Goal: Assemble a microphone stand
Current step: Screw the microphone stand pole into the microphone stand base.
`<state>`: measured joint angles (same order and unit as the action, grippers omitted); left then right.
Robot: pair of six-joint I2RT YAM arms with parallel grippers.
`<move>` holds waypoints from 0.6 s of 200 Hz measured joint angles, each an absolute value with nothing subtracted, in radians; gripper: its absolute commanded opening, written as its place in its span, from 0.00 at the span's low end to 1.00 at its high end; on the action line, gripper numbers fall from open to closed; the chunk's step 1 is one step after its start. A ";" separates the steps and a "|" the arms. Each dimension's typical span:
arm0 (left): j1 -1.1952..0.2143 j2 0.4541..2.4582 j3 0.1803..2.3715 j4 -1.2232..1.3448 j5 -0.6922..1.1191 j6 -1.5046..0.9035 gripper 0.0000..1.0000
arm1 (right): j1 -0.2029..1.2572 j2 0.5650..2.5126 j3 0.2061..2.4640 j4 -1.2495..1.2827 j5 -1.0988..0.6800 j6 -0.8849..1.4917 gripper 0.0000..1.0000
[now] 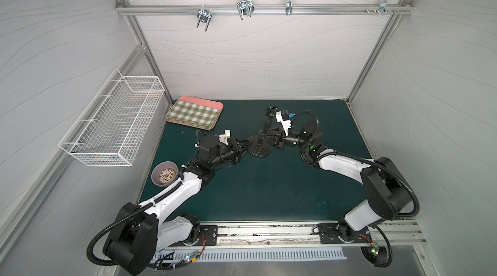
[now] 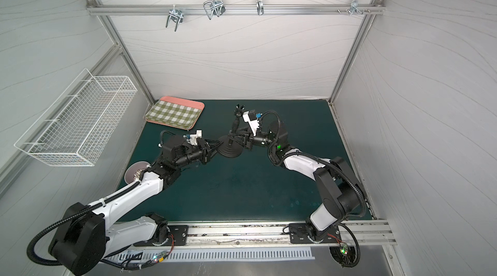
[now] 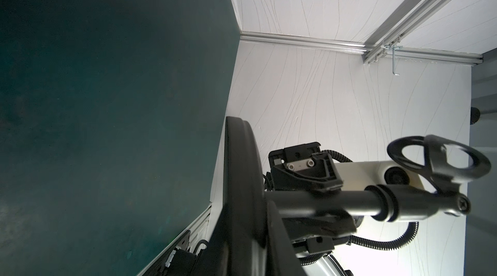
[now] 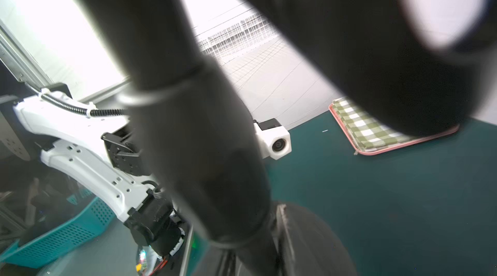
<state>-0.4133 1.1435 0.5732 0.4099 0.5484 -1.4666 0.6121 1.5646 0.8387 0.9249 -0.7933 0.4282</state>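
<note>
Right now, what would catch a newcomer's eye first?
Near the mat's middle, the left gripper pinches a round black base while the right gripper clamps the thin rod rising from it. A checked tray lies at the mat's back left corner, a wire basket on the left wall.

Both top views look down from high behind me toward twelve o'clock, sharing the whole green mat (image 1: 269,194). My left wrist camera (image 4: 277,144) sits close by the disc base (image 3: 239,180), facing three o'clock; my right wrist camera (image 3: 360,171) (nearly touching) faces the rod (image 4: 193,140) toward ten o'clock
</note>
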 measured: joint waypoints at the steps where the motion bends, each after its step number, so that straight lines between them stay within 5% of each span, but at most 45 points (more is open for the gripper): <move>1: -0.413 1.143 0.573 0.410 0.550 -1.467 0.00 | 0.612 1.564 0.838 0.925 -0.789 0.429 0.19; 30: -0.413 1.139 0.573 0.390 0.555 -1.477 0.00 | 0.667 1.497 0.812 0.822 -0.619 0.341 0.19; 72: -0.408 1.115 0.573 0.401 0.590 -1.466 0.00 | 0.860 1.333 0.776 0.650 -0.141 0.229 0.21; 120: -0.407 1.115 0.573 0.401 0.591 -1.462 0.00 | 1.022 1.316 0.848 0.464 0.320 0.337 0.14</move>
<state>-0.4068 1.1152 0.5732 0.4007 0.5911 -1.4624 1.0218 1.3163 0.8478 0.4641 0.3202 0.3370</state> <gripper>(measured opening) 0.180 0.190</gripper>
